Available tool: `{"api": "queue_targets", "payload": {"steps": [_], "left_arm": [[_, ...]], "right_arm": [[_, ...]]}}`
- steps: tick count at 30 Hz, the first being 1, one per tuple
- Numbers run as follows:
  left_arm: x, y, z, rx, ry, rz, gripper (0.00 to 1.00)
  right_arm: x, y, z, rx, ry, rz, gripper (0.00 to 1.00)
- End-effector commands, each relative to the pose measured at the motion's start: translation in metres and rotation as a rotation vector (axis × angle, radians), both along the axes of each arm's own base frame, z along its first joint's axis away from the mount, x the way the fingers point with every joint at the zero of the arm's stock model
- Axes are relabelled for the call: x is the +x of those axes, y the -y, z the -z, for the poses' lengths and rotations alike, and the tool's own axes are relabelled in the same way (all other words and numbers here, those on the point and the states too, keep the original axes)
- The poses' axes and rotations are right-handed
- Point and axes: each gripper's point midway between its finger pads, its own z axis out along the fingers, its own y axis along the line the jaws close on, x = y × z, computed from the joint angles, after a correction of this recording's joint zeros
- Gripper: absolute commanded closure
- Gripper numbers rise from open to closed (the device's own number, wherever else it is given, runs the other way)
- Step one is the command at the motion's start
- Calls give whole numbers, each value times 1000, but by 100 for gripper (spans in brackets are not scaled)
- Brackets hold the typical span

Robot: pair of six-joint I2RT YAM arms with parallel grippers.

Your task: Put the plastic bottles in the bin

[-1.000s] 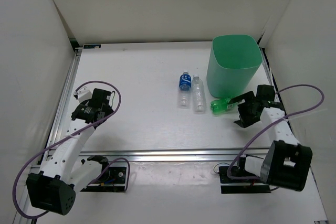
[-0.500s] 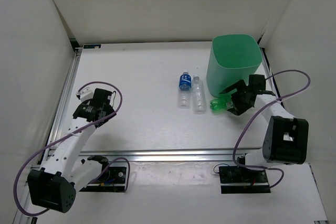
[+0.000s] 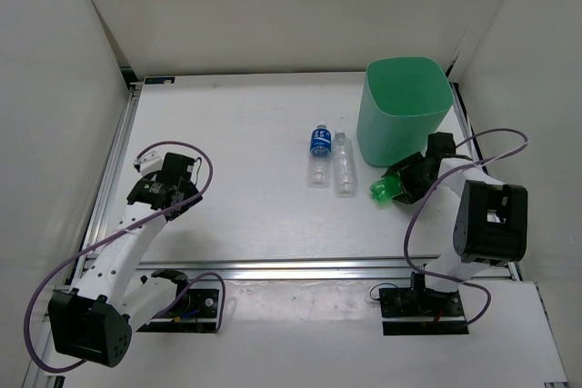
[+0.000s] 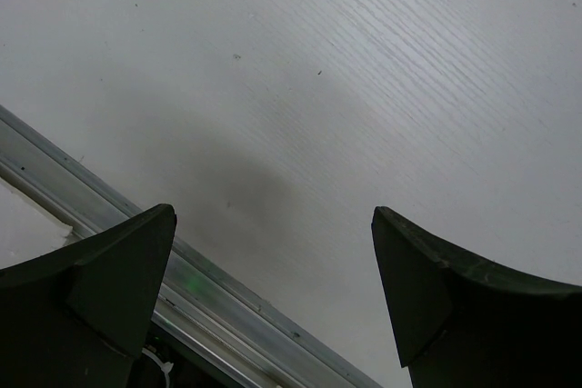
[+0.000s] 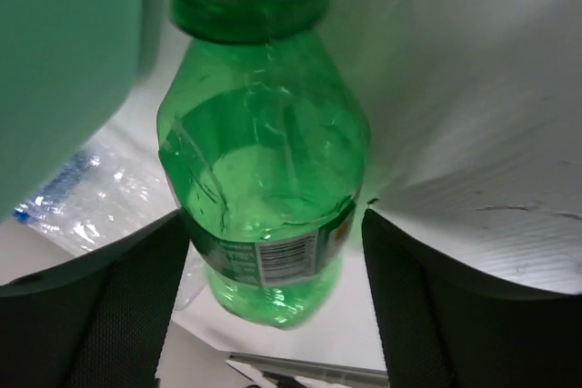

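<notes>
The right arm has swung in toward the bin since a second ago, and its jaws have narrowed. The right pincer now straddles the green bottle, one finger on each side of its labelled body. The pads look to be at the plastic, but I cannot tell whether they truly grip it. The bottle is just beside the bin's foot, outside it, neck pointing toward the wrist. The blue-label bottle and clear bottle lie side by side on the bench, left of the bin. The left pincer hangs wide open over bare bench, holding nothing.
</notes>
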Motion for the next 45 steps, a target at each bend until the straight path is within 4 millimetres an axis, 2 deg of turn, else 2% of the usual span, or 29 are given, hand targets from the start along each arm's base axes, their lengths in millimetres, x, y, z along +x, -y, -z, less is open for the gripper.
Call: {"api": "queue_targets", "payload": {"steps": [1,4,6,9,10,12,13,16,17,20,21,23,24,26,27,28,29,30,31,32,33,34,36,38,39,40,41,43,45], "left_arm": [[4,2,-1,-7,21,8,0],[4,2,-1,-7,21,8,0],[2,2,2,-5,12,8,0],[2,2,3,-7,21,8,0],[4,2,2,-9,29,8,0],[4,2,2,-9,30,8,0],[6,3,0,-14,47,8,0],[6,3,2,-14,47,8,0],[6,2,2,-9,44,15,0],[8,9,2,-32,49,35,0],[11,9,1,-30,58,42,0],[13,17,5,-68,61,61,0],[17,18,5,-65,66,70,0],[23,23,6,-83,62,80,0],[28,24,2,-86,75,80,0],[33,27,0,-96,82,85,0],[40,32,-4,-116,100,95,0],[51,37,-12,-129,117,101,0],[58,41,-18,-148,136,101,0],[65,47,-22,-169,145,113,0],[77,52,-35,-192,185,112,0],[84,57,-33,-192,174,122,0],[103,76,-48,-233,216,167,0],[117,94,-46,-247,203,214,0],[121,111,-47,-262,197,269,0],[133,124,-51,-262,198,312,0],[139,135,-53,-271,199,351,0],[147,181,-64,-392,216,538,0],[151,225,-61,-457,195,683,0]], "right_arm": [[-7,11,-4,-19,-37,3,36],[-22,18,-10,-56,-46,1,54],[-29,20,-17,-83,-39,-18,60],[-46,27,-45,-143,-26,-29,71],[-54,26,-65,-148,7,-27,72],[-66,25,-84,-170,38,-31,74],[-68,21,-112,-199,121,-44,74],[-84,20,-160,-231,220,-14,74],[-78,23,-197,-250,320,4,74],[-59,39,-262,-337,490,55,72],[-38,40,-299,-347,563,59,70],[-12,44,-333,-369,619,60,70],[12,46,-355,-376,640,56,70],[37,48,-372,-378,664,60,70],[59,49,-361,-375,622,53,70],[69,49,-364,-368,628,64,64],[75,47,-377,-355,663,57,54],[90,43,-366,-329,635,43,43],[96,39,-362,-310,629,27,22],[103,36,-365,-299,647,7,14],[113,23,-354,-235,627,-48,9],[111,18,-345,-214,591,-80,1],[105,16,-335,-202,534,-102,0],[91,19,-322,-221,484,-100,0],[75,21,-336,-246,531,-97,0],[71,26,-322,-254,520,-95,0],[54,24,-338,-262,579,-89,0],[43,33,-340,-273,598,-60,0],[29,32,-338,-266,602,-70,0]]}}
